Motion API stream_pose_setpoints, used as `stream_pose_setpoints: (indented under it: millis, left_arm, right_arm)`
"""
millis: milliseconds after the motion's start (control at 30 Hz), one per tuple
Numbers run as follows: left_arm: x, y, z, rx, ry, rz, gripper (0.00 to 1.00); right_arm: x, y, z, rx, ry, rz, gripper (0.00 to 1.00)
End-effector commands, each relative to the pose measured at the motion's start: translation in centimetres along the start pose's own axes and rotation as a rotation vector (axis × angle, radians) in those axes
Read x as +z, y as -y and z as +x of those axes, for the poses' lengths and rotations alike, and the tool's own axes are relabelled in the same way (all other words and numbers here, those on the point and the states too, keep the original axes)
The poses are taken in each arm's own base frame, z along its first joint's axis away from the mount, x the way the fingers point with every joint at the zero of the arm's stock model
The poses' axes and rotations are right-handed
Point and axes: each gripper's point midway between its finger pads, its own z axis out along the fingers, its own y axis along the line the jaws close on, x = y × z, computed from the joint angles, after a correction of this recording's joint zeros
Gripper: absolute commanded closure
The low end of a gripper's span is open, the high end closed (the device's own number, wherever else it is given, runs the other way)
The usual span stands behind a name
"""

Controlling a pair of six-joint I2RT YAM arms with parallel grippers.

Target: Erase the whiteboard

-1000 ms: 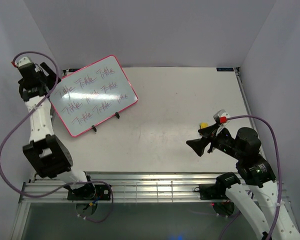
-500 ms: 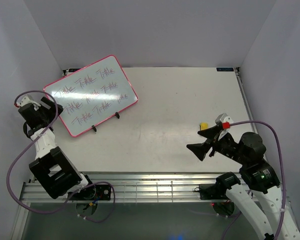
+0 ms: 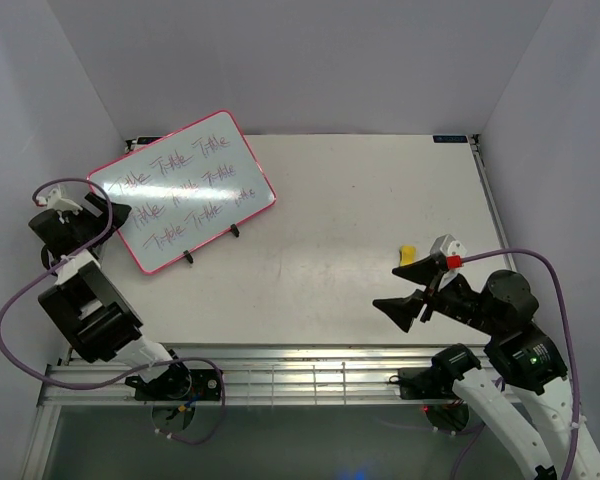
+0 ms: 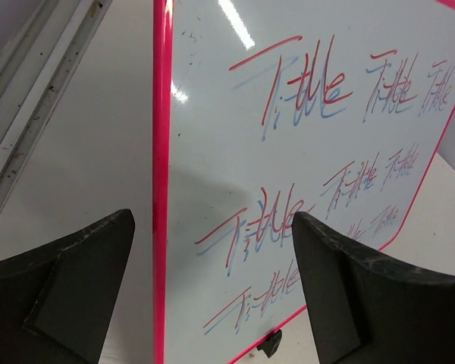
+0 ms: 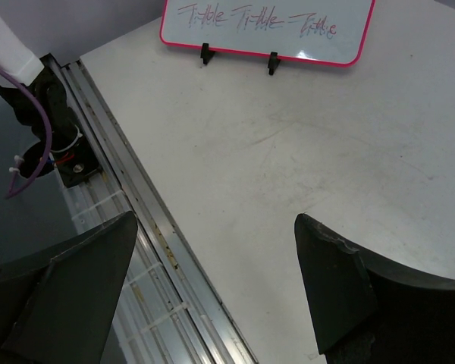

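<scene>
The whiteboard [image 3: 180, 190] stands tilted at the back left of the table, pink-framed and resting on black feet, with three rows of pink-grey handwriting on it. My left gripper [image 3: 108, 214] is open at the board's left edge. In the left wrist view the whiteboard [image 4: 288, 152] fills the middle and right of the frame, and its pink edge runs between the spread fingers of the left gripper [image 4: 212, 227]. My right gripper [image 3: 405, 290] hangs open and empty over the near right of the table, just in front of a small yellow eraser [image 3: 407, 252]. The right wrist view shows the right gripper [image 5: 212, 227] and, far off, the whiteboard [image 5: 265, 23].
An aluminium rail [image 3: 300, 375] runs along the table's near edge, and in the right wrist view this rail [image 5: 136, 205] passes below the right fingers. Grey walls close in the left, back and right. Purple cables loop off both arms.
My left arm has come down from the board's back left corner to its left edge. The right gripper has drifted slightly toward the near edge. The board has not moved.
</scene>
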Motion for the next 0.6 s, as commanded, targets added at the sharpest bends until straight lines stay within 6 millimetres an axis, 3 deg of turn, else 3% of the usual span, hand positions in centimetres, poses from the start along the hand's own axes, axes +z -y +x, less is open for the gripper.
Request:
stream_pose_setpoints:
  millis: [0, 133, 333, 567]
  left_arm:
    - [0.2, 1.7, -3.0, 0.106, 0.049, 0.103, 0.05]
    - [1.0, 1.1, -2.6, 0.115, 0.028, 0.135, 0.05]
    - [1.9, 3.5, -2.0, 0.106, -0.051, 0.375, 0.07]
    - [2.7, 3.1, -0.2, 0.059, -0.103, 0.451, 0.09]
  right_arm:
    - [-0.5, -1.2, -1.9, -0.048, 0.04, -0.047, 0.1]
    - [-0.3, -1.3, -1.9, -0.046, 0.032, -0.058, 0.1]
    - [-0.1, -1.2, -1.6, -0.041, 0.012, -0.063, 0.1]
    - [0.0, -0.9, -1.6, -0.042, -0.004, -0.048, 0.1]
